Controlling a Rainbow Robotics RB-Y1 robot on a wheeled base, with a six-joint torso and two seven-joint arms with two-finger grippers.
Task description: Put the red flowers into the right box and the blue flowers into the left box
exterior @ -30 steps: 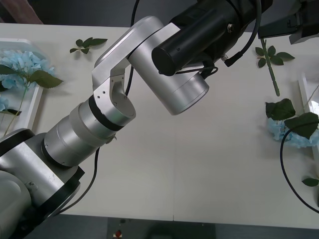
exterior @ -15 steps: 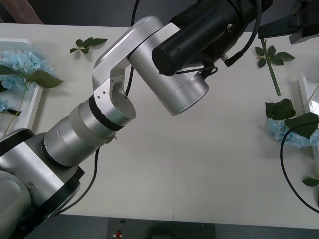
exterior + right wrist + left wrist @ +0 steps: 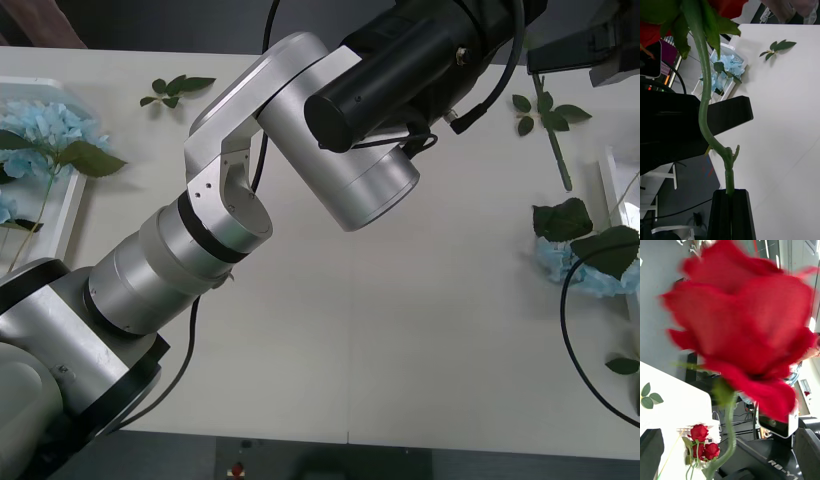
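My right gripper (image 3: 730,210) is shut on the green stem (image 3: 705,112) of a red flower, whose bloom (image 3: 741,326) is raised close in front of the left wrist camera. In the front view this gripper (image 3: 585,48) is at the far right, with the stem (image 3: 558,150) hanging under it. My left gripper (image 3: 728,457) is open, its fingers either side of that stem. Three more red flowers (image 3: 702,444) lie together at the table's end. The left box (image 3: 72,215) holds blue flowers (image 3: 40,130). Another blue flower (image 3: 575,262) lies beside the right box (image 3: 607,180).
A loose leaf sprig (image 3: 175,88) lies at the back left of the white table (image 3: 400,330). My left arm (image 3: 300,130) stretches across the table from near left to far right. A black cable (image 3: 570,340) loops at the right edge.
My right gripper has shifted slightly to the right, and the hanging stem has swung a little to the right. The left arm has not moved.
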